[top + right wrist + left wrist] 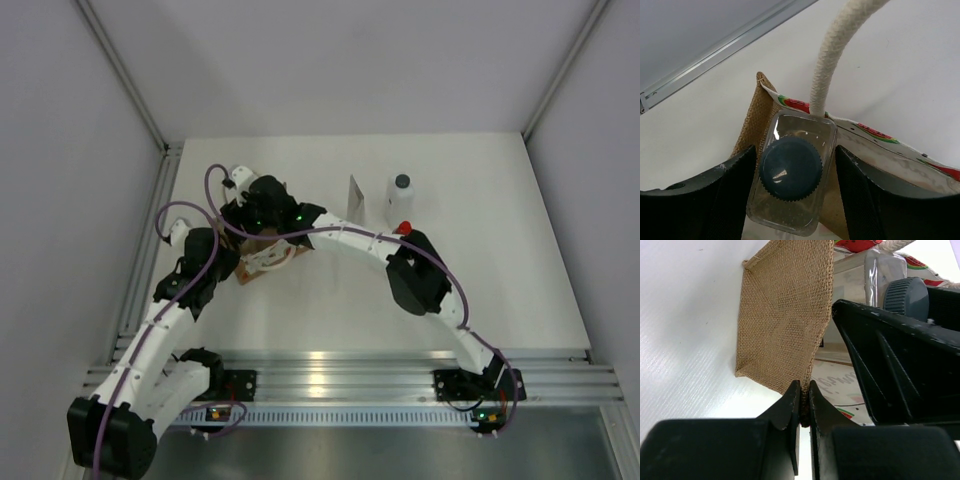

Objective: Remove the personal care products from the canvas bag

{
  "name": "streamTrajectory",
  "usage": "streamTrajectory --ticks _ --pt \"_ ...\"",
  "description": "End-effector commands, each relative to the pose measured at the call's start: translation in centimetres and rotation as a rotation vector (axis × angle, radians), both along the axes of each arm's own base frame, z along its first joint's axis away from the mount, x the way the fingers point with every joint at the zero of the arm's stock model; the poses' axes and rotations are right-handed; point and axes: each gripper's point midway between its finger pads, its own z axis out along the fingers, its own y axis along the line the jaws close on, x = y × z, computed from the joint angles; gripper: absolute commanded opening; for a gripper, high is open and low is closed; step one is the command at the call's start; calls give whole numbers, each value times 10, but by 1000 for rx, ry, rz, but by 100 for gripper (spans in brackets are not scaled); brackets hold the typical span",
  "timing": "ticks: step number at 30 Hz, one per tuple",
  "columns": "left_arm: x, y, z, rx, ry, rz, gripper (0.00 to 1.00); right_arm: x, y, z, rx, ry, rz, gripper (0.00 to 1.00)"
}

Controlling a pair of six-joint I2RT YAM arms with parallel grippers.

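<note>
The soft, floppy canvas bag (753,116) lies table-left, its rim pinched by the left gripper (804,389). The right gripper (796,152) closely flanks the light, slick grey-capped bottle (801,126) in the bag's mouth; contact unclear. Grip its flat sides.

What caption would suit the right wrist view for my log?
Right gripper straddling a grey-capped bottle in the canvas bag, rope handle rising behind.

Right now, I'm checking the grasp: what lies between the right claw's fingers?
In the right wrist view, the grey-capped bottle stands between the fingers of the right claw, inside the mouth of the canvas bag. Whether they squeeze it is unclear.
</note>
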Motion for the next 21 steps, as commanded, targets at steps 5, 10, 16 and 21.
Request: streamTrajectory --ticks 5,10,16,21 --pt "12 3 20 8 -66 21 0 -6 2 -24 -44 24 -18 61" --pt "11 3 21 5 -72 22 0 -4 9 -31 -21 14 -11 60" --pt "10 3 21 3 -74 20 0 3 18 -29 13 -16 -13 59" --pt "10 3 24 5 -85 19 0 7 24 -28 56 -33 -11 47"
